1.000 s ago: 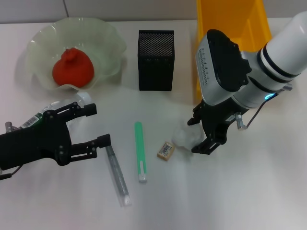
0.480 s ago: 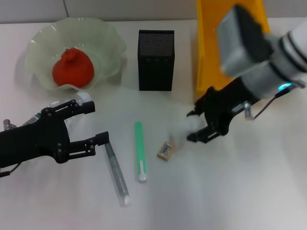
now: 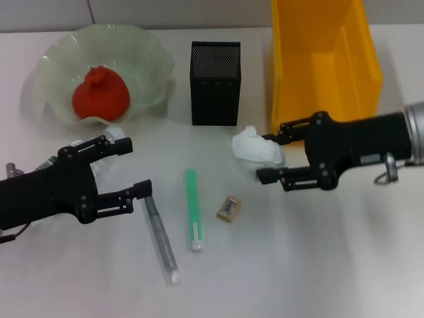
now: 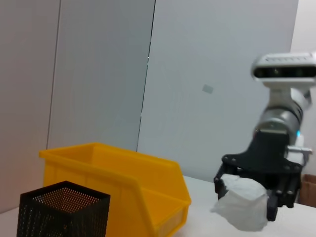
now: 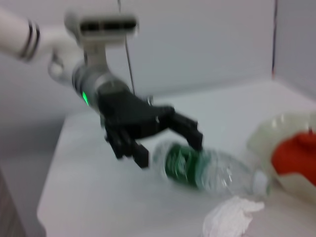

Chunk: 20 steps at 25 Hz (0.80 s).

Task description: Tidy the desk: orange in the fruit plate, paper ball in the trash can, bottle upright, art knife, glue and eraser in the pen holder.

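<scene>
My right gripper (image 3: 265,157) is shut on the crumpled white paper ball (image 3: 253,147) and holds it above the table, just in front of the near left corner of the yellow trash can (image 3: 324,59). The left wrist view shows the same grip (image 4: 247,200). My left gripper (image 3: 136,167) is open, its fingers in the air above the lying clear bottle (image 5: 207,168), whose cap (image 3: 118,134) points toward the fruit plate (image 3: 59,53). The orange (image 3: 99,93) sits in the plate. The tan eraser (image 3: 228,207), a green stick (image 3: 193,209) and a grey tube (image 3: 161,238) lie on the table. The black mesh pen holder (image 3: 215,83) stands upright.
The white tabletop (image 3: 298,265) runs to a grey wall at the back. The trash can stands right of the pen holder with a narrow gap between them. The plate is at the far left.
My right gripper has lifted the paper ball off the table, swung from pointing down to a slant, and carried it toward the trash can. My left gripper has barely moved.
</scene>
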Available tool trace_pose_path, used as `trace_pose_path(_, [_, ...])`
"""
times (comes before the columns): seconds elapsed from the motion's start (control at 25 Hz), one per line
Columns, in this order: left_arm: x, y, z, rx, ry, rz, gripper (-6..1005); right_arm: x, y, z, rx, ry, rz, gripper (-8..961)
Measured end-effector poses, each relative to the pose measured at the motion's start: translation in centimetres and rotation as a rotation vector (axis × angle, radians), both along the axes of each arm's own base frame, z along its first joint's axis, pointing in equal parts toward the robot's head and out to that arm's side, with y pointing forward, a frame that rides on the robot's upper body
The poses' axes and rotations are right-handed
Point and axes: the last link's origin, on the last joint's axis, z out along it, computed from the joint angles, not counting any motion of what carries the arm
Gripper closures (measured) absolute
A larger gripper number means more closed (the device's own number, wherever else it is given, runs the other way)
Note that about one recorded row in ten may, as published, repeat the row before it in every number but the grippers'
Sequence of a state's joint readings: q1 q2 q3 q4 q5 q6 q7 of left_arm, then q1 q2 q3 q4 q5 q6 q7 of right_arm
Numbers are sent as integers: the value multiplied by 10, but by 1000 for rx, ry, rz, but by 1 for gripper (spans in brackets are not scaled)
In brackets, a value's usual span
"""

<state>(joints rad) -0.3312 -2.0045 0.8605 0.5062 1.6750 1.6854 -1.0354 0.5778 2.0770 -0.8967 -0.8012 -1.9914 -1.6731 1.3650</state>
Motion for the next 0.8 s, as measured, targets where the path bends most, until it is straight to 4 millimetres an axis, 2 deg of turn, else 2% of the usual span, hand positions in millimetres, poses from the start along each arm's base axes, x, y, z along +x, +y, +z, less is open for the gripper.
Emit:
trace_pose_path(0.2, [1,0,-2,-1,-3,0,144,19,-20,-10,88,198,-16,393])
trace_pose_path(0.4, [3,1,-2,-3,-6,-2,145,28,-26,-13,122,229,-27,392])
trace_pose_path(0.8, [4,3,-3,-7,-8,-4,145,54,-11,19,398,330,-180,390])
